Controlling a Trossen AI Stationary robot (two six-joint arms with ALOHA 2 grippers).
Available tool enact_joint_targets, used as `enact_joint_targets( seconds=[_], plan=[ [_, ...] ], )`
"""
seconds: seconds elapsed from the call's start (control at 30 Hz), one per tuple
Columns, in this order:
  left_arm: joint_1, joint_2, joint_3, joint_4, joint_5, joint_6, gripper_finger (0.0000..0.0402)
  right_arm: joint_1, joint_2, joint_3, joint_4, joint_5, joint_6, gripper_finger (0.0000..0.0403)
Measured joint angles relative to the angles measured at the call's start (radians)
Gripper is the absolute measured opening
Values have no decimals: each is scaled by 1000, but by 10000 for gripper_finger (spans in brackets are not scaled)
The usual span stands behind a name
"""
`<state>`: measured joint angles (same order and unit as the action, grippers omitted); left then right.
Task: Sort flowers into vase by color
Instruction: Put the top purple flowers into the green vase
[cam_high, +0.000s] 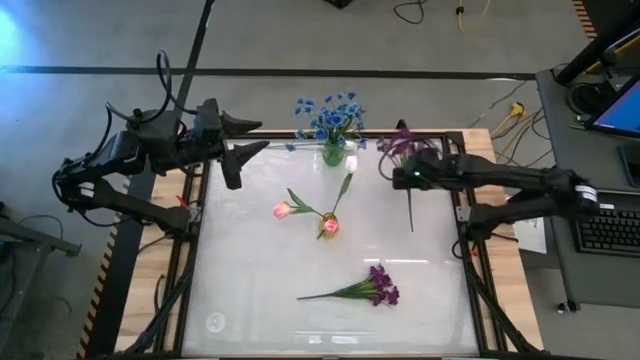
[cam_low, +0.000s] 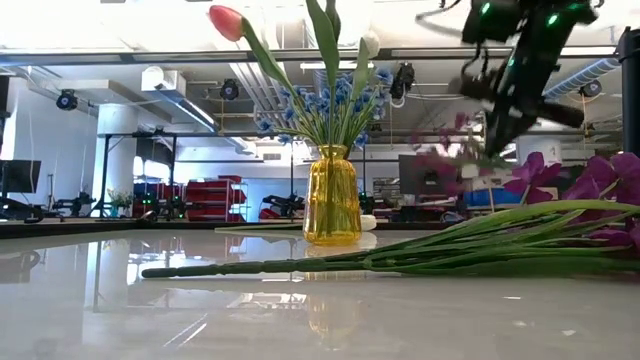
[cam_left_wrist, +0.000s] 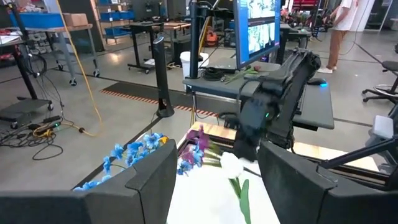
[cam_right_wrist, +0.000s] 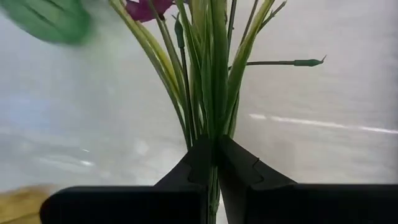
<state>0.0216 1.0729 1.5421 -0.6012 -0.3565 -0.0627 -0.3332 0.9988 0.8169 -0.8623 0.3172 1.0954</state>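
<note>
We've got the right gripper (cam_right_wrist: 216, 163) pinched on a purple sprig's (cam_high: 404, 150) stem, blossoms ahead of its fingers; left gripper (cam_left_wrist: 214, 177) spread, empty, facing the blue bunch (cam_left_wrist: 134, 151).

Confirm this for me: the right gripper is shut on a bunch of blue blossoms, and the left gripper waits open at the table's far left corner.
Not quite. The right gripper is shut on the green stems of a purple-blossomed bunch, not blue ones; the right wrist view shows a purple petal above the clamped stems. The blue blossoms stand in the green glass vase. The left gripper does wait open at the far left corner.
</note>
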Motion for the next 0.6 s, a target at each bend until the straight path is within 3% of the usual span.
enact_joint_targets(
  seconds=[0.3, 0.6],
  plan=[
    [-1, 34, 0, 115, 264, 8, 210, 73, -220, 44, 151, 152, -63, 12],
    [21, 89, 0, 285, 341, 69, 210, 87, -265, 146, 370, 179, -282, 12]
  ],
)
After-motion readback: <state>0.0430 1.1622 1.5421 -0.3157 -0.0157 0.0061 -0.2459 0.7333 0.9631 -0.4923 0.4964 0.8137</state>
